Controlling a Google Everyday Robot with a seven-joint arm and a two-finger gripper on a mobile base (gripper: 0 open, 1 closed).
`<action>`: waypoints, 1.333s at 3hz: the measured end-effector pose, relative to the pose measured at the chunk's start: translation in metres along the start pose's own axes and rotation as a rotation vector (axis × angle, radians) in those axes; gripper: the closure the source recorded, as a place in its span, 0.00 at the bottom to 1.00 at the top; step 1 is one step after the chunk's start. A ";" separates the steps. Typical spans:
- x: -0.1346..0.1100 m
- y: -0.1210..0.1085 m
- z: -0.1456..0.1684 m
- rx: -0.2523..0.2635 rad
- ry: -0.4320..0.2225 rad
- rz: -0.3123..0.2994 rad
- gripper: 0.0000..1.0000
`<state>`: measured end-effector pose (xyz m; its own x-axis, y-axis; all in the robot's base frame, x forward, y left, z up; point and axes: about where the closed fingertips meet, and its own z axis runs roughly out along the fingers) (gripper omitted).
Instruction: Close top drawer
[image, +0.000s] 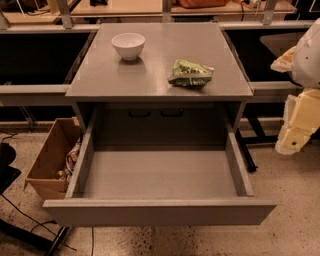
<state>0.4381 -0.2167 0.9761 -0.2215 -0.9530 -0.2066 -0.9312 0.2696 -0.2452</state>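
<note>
The top drawer (159, 212) is a wide grey box pulled fully out of the grey cabinet toward me. Its inside is empty and its flat front faces down and forward at the bottom of the view. The arm with the gripper (298, 125) hangs at the right edge, beside and to the right of the drawer's right wall, apart from it. Only pale yellow and white arm parts show there.
On the cabinet top (100, 75) stand a white bowl (128, 45) at the back left and a green snack bag (190, 73) at the right. An open cardboard box (50, 160) with items sits on the floor left of the drawer. Cables lie at the lower left.
</note>
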 end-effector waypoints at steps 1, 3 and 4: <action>0.000 0.000 0.000 0.000 0.000 0.000 0.00; -0.023 0.055 0.017 0.051 -0.034 -0.059 0.16; -0.026 0.106 0.028 0.095 -0.027 -0.087 0.39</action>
<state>0.3537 -0.1597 0.9289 -0.1324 -0.9696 -0.2056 -0.9146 0.1994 -0.3517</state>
